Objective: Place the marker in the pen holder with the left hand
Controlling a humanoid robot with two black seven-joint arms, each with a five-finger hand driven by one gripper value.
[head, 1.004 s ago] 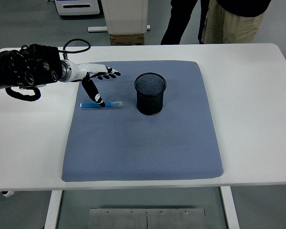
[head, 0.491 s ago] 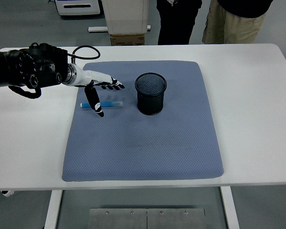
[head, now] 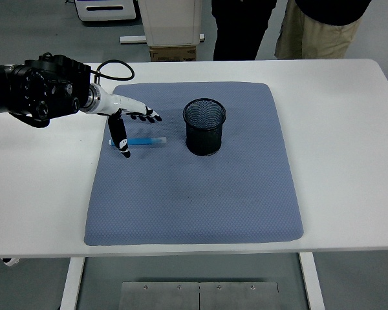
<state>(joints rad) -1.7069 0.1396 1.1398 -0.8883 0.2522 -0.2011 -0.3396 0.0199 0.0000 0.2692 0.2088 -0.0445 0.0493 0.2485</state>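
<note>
single view only: head camera, mounted high on the robot's side, facing forward and tilted down over the white table [head: 349, 129]. near edge of the table runs across the lower part of the frame, with floor and the table's legs visible below it. far edge sits near the top, beyond it floor and the legs of two standing people [head: 281, 26]. distance is moderate: the whole blue mat [head: 194, 194] fits in frame. left arm [head: 39, 97] enters from the left edge. no second view, so no overlap.
</note>
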